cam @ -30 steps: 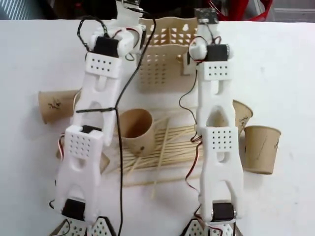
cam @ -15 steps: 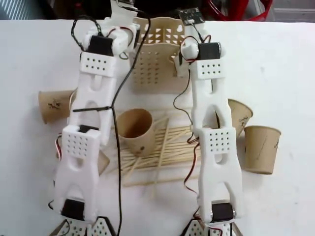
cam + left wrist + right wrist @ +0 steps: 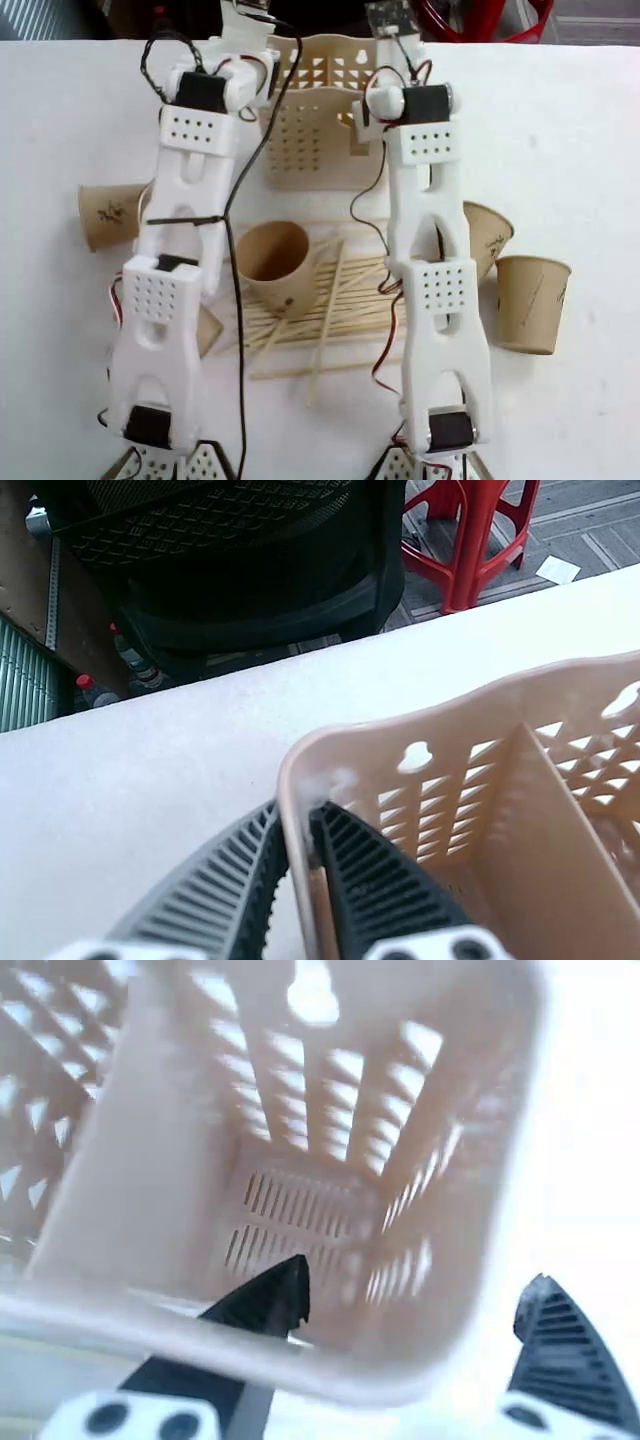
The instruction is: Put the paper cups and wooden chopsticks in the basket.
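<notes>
Two tools met the basket (image 3: 312,140) at the tabletop's (image 3: 580,130) far edge, the left tool (image 3: 297,820) clamped onto its rim, the right tool (image 3: 418,1278) spread wide astride a wall, with five paper cups (image 3: 275,258) and an uncountable heap of wooden chopsticks (image 3: 330,310) lying outside it.

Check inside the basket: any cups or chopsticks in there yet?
In the basket, the compartment at the right claw shows a bare slatted floor, nothing in it. The other compartments' floors are hidden behind its walls and the left claw.
</notes>
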`<state>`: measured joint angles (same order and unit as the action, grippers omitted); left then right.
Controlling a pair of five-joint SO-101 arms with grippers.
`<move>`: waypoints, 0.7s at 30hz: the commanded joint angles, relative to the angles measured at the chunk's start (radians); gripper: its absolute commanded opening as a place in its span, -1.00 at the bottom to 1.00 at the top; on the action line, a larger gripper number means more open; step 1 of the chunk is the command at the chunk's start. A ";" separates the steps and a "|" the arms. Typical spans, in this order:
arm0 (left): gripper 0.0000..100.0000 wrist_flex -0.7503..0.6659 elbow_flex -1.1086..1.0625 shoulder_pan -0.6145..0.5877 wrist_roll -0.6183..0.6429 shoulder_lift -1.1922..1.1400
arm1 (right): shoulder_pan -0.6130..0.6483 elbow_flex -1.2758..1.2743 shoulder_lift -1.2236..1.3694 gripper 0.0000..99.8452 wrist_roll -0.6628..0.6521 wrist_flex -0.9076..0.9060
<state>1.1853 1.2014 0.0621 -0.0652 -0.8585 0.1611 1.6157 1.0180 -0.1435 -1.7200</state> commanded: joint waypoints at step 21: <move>-0.96 0.012 -0.087 -0.036 -0.014 0.010 | 0.013 -0.850 -0.707 -0.36 -0.068 0.042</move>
<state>1.1930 1.1354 0.0575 -0.0698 -0.8370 0.2041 0.8362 0.5040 -0.1972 -1.6771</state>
